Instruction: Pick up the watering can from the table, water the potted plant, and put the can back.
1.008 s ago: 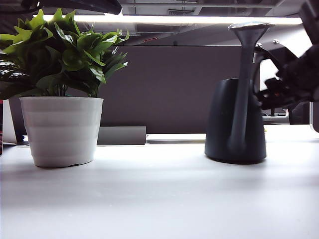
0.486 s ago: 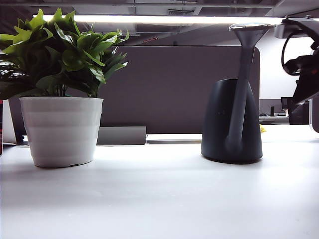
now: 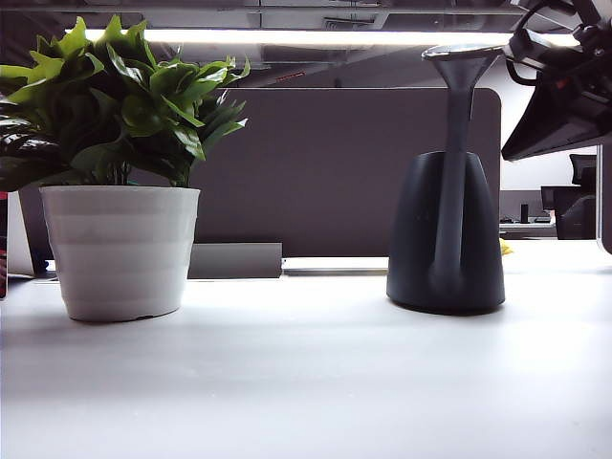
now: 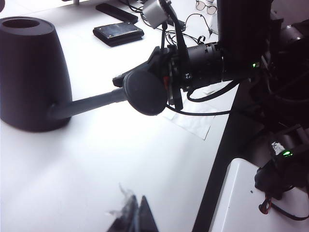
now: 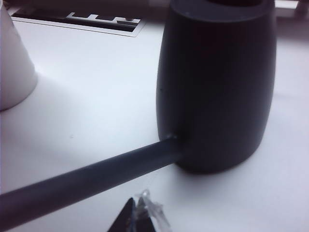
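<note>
The dark grey watering can (image 3: 446, 229) stands upright on the table (image 3: 306, 373), right of centre, its thin spout rising to a flared tip (image 3: 462, 55). The potted plant (image 3: 120, 249), green leaves in a white ribbed pot, stands at the left. My right arm (image 3: 564, 91) hangs high at the top right, clear of the can. In the right wrist view my right gripper (image 5: 137, 212) is shut and empty, above the table beside the spout (image 5: 87, 181) and the can (image 5: 217, 87). My left gripper (image 4: 137, 212) is also shut and empty, off from the can (image 4: 29, 72).
A dark grey partition panel (image 3: 335, 172) stands behind the can and plant. In the left wrist view a black flat case (image 4: 118, 33), glasses (image 4: 207, 6) and a sheet of paper (image 4: 190, 121) lie on the table, whose edge (image 4: 217, 159) runs near a white box (image 4: 241, 193).
My right arm has lifted from beside the can up to the top right. The can has turned a little, its spout tip swinging left. The plant is unmoved.
</note>
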Controlling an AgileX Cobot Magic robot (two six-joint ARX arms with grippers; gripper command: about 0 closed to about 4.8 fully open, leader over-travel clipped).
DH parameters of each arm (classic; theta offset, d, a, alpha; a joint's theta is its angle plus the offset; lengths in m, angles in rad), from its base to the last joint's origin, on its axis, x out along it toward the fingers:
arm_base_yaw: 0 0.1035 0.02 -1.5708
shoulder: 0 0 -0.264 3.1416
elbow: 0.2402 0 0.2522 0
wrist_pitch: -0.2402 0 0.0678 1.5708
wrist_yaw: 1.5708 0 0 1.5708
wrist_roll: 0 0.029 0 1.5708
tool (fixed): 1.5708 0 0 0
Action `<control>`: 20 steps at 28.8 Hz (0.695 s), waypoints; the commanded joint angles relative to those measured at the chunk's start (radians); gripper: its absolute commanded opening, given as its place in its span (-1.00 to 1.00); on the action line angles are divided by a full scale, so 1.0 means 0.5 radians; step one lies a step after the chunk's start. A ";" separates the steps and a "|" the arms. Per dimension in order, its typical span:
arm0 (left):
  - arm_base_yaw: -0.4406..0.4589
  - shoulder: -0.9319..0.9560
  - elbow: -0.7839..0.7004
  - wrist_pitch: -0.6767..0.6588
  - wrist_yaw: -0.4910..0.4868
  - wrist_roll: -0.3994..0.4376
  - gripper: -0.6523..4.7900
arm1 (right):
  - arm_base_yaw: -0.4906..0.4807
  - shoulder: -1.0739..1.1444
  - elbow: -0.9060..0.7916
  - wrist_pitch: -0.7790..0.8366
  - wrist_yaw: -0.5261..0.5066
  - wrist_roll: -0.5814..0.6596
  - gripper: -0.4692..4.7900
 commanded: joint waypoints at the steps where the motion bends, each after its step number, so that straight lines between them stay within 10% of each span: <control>1: -0.003 -0.024 0.010 0.022 0.008 0.000 -0.78 | 0.108 -0.007 0.005 0.071 0.005 0.087 -0.84; 20: -0.003 -0.174 0.010 -0.032 -0.082 -0.008 -0.78 | 0.624 0.695 0.021 1.242 0.264 0.373 -0.84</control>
